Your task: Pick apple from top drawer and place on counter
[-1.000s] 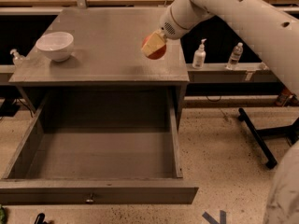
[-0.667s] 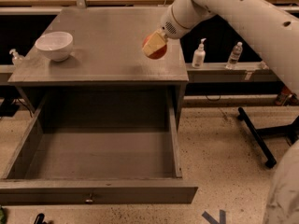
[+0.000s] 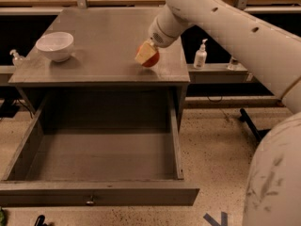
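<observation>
The wide, shallow grey top drawer [image 3: 99, 157] stands open nearest. Behind it, over the right front part of the flat grey-brown counter [image 3: 103, 36], the end effector [image 3: 147, 56] is clamped on the small red-orange apple [image 3: 153, 60] (held low, near the edge). A round white bowl [image 3: 55, 45] sits far left.

The counter [image 3: 108, 36] has a matt grey-brown top with faint scuffs. The drawer [image 3: 117, 193] is the same dull grey inside, and its knob [image 3: 89, 202] looks like metal. The bowl [image 3: 55, 46] is white, smooth and a little glossy. The tool [image 3: 147, 56], over the counter's right side, has pale matt pads closed on the apple [image 3: 152, 60], whose red skin is smooth. The arm [image 3: 225, 27] is smooth white plastic. The floor [image 3: 211, 140] is speckled and looks rough.
</observation>
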{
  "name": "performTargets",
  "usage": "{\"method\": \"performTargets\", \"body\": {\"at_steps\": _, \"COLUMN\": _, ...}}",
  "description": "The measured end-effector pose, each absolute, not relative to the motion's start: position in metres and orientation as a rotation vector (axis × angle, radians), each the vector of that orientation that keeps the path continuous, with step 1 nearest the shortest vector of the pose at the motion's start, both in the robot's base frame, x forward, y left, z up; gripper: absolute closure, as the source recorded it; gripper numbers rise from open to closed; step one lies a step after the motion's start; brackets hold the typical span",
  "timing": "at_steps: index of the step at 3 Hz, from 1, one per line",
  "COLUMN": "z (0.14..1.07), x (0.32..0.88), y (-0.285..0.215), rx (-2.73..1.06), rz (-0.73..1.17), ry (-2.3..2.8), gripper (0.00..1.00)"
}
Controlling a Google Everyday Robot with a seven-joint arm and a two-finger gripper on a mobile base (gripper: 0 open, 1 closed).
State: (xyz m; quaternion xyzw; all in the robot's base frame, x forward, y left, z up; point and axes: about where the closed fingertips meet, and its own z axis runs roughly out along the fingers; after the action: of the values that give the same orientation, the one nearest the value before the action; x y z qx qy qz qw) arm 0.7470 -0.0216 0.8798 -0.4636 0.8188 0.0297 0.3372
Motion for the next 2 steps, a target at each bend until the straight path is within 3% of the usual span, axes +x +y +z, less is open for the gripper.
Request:
{"method": "performTargets", "body": {"at_steps": 1, "z": 0.8653, "x": 0.7521, "y": -0.0116, "rx": -1.215, "rz": 0.067, "ry": 2.140, "gripper": 1.00}}
{"method": "performTargets", "body": {"at_steps": 2, "z": 0.8614, "x": 0.7546, "y": -0.0085, "rx": -1.181, "rz": 0.096, "ry": 2.110, "gripper": 0.80}}
